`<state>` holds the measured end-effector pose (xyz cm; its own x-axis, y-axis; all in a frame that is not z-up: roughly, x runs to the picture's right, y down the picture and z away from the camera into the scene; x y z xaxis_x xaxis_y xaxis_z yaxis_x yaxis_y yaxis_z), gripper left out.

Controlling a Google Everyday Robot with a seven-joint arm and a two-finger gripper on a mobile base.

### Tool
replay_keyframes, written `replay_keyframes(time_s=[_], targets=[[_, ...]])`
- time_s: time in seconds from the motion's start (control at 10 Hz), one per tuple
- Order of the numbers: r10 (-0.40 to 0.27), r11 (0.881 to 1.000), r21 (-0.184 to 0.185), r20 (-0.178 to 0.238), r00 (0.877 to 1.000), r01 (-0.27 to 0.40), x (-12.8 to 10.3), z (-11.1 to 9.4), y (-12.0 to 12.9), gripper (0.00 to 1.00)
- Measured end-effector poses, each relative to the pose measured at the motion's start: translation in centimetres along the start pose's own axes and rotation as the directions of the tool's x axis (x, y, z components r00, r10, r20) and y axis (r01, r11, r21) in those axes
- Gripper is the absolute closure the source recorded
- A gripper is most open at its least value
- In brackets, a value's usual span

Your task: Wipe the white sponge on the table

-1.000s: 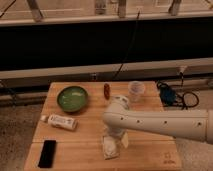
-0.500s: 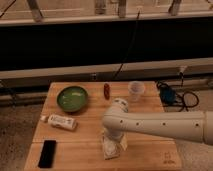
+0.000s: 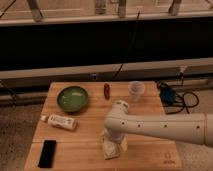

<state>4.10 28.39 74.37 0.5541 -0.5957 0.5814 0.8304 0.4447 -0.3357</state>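
Note:
The white sponge (image 3: 110, 149) lies on the light-brown wooden table (image 3: 82, 140), near the middle of its front half. My gripper (image 3: 113, 141) reaches in from the right on a thick white arm (image 3: 165, 129) and presses down on the sponge, covering most of it; only its lower left part shows.
A green bowl (image 3: 72, 98) sits at the back left. A white tube with a label (image 3: 61, 121) lies left of centre. A black phone (image 3: 47, 153) lies at the front left. A small red object (image 3: 106, 90) and a clear cup (image 3: 136, 90) stand at the back. Black cables (image 3: 175, 99) lie beyond the right edge.
The arm and gripper have shifted slightly right and toward the front with the sponge under them. Other objects have not moved.

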Motion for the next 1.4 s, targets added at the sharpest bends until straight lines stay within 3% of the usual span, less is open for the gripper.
replay_keyframes(time_s=[1.4], targets=[[-0.007,1.0,0.016,0.014,1.0,0.007,-0.6,1.4,0.6,0.2]])
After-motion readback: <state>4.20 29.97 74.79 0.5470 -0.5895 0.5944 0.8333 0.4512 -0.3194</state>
